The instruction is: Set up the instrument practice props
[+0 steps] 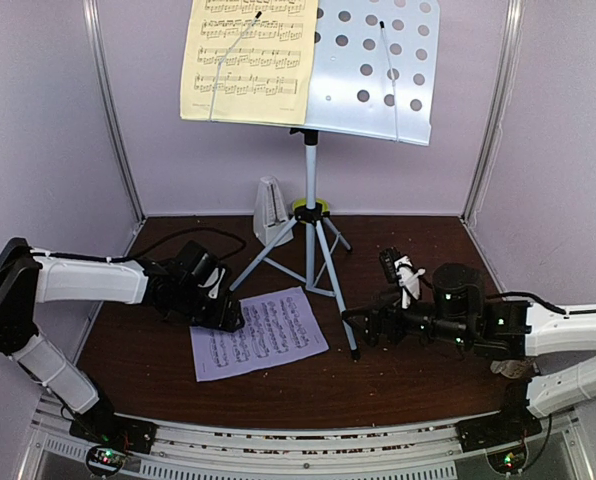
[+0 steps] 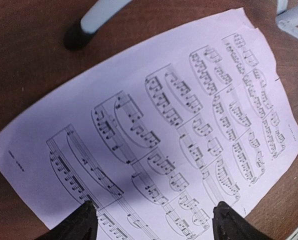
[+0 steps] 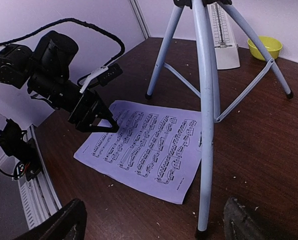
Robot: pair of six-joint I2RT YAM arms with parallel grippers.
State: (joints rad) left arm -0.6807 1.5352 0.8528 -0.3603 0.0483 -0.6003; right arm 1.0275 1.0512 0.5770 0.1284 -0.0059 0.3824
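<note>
Two sheets of printed music, one music stand, one metronome and two end effectors are in view. The left end effector (image 2: 154, 226) is spread wide and holds nothing. Its fingertips (image 2: 81, 222) are poised over the left edge of the lilac sheet (image 1: 260, 333); whether they touch it cannot be told. The right end effector (image 3: 156, 222) is also wide open and empty, raised beside the front leg of the grey tripod (image 1: 310, 200). The lilac sheet lies flat and slightly askew on the brown tabletop (image 1: 418, 390), just left of that leg. The yellow sheet (image 1: 243, 60) rests on the left half of the white perforated music stand (image 1: 378, 60), whose right half is bare. The small white pyramid metronome (image 1: 270, 212) stands behind the tripod near the back wall, beside a small yellow bowl (image 3: 264, 46).
</note>
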